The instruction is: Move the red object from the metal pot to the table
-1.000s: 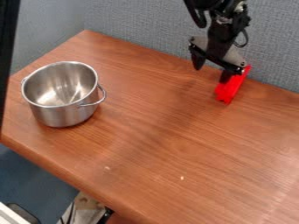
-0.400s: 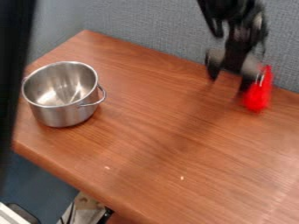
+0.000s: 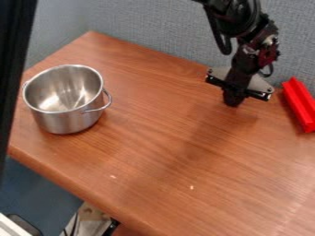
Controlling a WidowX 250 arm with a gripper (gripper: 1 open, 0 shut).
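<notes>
The red object [image 3: 299,103] lies flat on the table [image 3: 172,157] near its right edge, partly cut off by the frame. My gripper [image 3: 235,100] hangs to its left, tips close to the tabletop, shut with nothing between its fingers and apart from the red piece. The metal pot [image 3: 64,97] stands at the table's left side; its inside looks empty.
A grey-blue wall [image 3: 135,23] runs behind the table. A dark vertical strip [image 3: 13,55] covers the left edge of the view. The table's front edge [image 3: 74,184] drops off to the floor at the lower left.
The red object, upright between my gripper's fingers a second ago, went right and now lies flat near the edge. My gripper has let it go, moved left of it and shut.
</notes>
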